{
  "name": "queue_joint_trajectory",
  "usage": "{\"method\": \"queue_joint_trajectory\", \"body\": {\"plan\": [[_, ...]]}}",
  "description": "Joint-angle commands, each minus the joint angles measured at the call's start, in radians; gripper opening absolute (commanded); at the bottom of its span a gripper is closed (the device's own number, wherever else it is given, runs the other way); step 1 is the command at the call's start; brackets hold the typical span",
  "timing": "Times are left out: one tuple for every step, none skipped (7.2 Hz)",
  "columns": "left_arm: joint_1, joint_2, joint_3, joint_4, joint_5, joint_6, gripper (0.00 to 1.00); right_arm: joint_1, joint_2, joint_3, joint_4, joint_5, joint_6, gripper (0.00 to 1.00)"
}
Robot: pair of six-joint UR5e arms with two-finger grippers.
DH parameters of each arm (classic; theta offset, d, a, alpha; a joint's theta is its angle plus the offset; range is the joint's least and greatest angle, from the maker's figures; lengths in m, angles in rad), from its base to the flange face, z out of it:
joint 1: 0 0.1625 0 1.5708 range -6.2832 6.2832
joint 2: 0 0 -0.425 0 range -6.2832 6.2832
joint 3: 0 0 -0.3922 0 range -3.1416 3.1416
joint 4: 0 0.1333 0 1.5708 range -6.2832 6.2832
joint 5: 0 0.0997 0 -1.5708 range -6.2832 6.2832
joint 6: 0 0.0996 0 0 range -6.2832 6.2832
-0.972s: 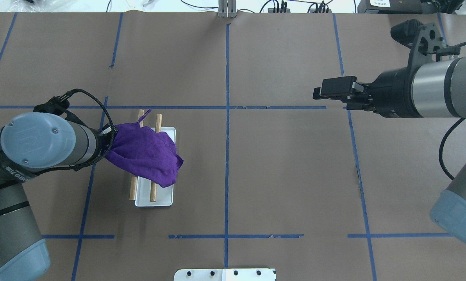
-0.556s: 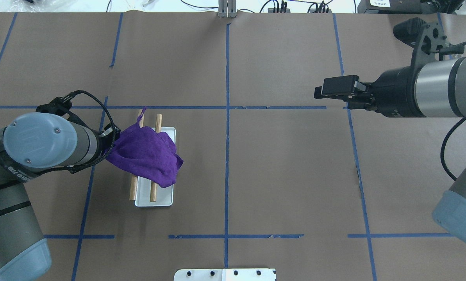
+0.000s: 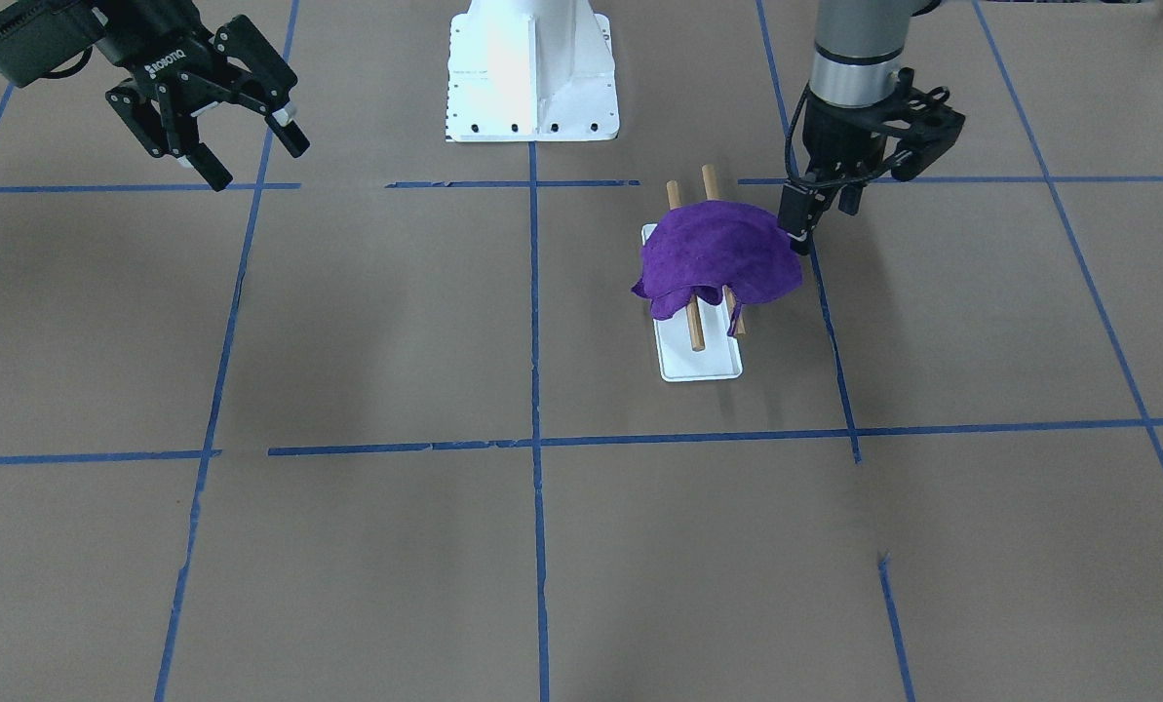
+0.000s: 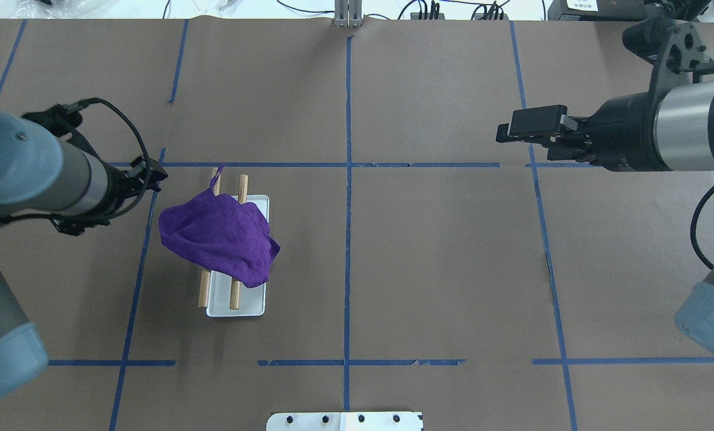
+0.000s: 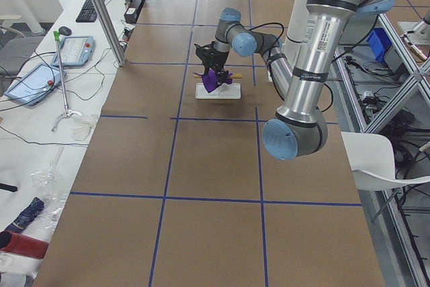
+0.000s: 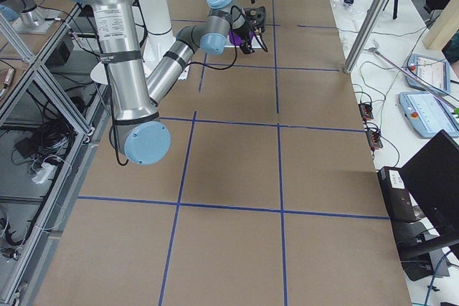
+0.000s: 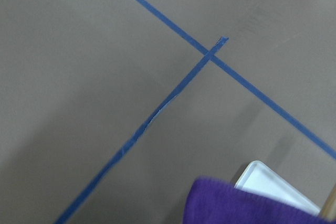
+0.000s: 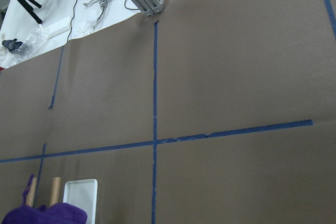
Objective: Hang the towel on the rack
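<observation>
A purple towel (image 4: 219, 236) lies draped over the two wooden dowels (image 4: 235, 293) of a rack with a white base (image 4: 252, 304). It also shows in the front view (image 3: 717, 249), bunched over the dowels (image 3: 695, 327). My left gripper (image 3: 821, 209) is open and empty, just beside the towel's edge and apart from it; in the overhead view it (image 4: 153, 173) sits left of the rack. Its wrist view shows a corner of the towel (image 7: 247, 205) and base (image 7: 262, 179). My right gripper (image 3: 250, 156) is open and empty, raised far off at the table's other side (image 4: 503, 133).
The robot's white mounting plate (image 3: 532, 78) stands at the near table edge (image 4: 345, 421). A metal post (image 4: 348, 15) rises at the far edge. Blue tape lines (image 4: 348, 239) cross the brown paper table.
My left gripper has let go of the towel and drawn back to the left and away from the rack. The towel stays on the dowels. My right gripper has shifted slightly right.
</observation>
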Motion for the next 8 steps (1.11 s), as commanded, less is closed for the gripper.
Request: {"method": "queue_joint_trajectory", "body": {"plan": [[-0.255, -0.004, -0.024, 0.031, -0.177, 0.385, 0.95, 0.101, -0.013, -0.004, -0.134, 0.076, -0.186, 1.0], [-0.32, 0.003, -0.024, 0.031, -0.212, 0.559, 0.99, 0.137, -0.016, -0.014, -0.187, 0.1, -0.267, 1.0], [-0.398, 0.015, -0.009, 0.031, -0.22, 0.79, 0.99, 0.174, -0.036, -0.03, -0.243, 0.102, -0.389, 1.0], [-0.49, 0.06, 0.029, 0.021, -0.29, 1.026, 1.0, 0.226, -0.041, -0.054, -0.315, 0.105, -0.536, 1.0], [-0.627, 0.066, 0.138, 0.019, -0.35, 1.352, 1.0, 0.3, -0.041, -0.091, -0.39, 0.143, -0.703, 1.0], [-0.714, 0.066, 0.222, 0.018, -0.369, 1.553, 1.0, 0.392, -0.042, -0.158, -0.42, 0.22, -0.857, 1.0], [-0.78, 0.066, 0.296, -0.001, -0.369, 1.684, 1.0, 0.49, -0.044, -0.238, -0.437, 0.284, -0.995, 1.0], [-0.828, 0.094, 0.37, -0.057, -0.369, 1.797, 1.0, 0.546, -0.059, -0.301, -0.437, 0.297, -1.127, 1.0]]}}
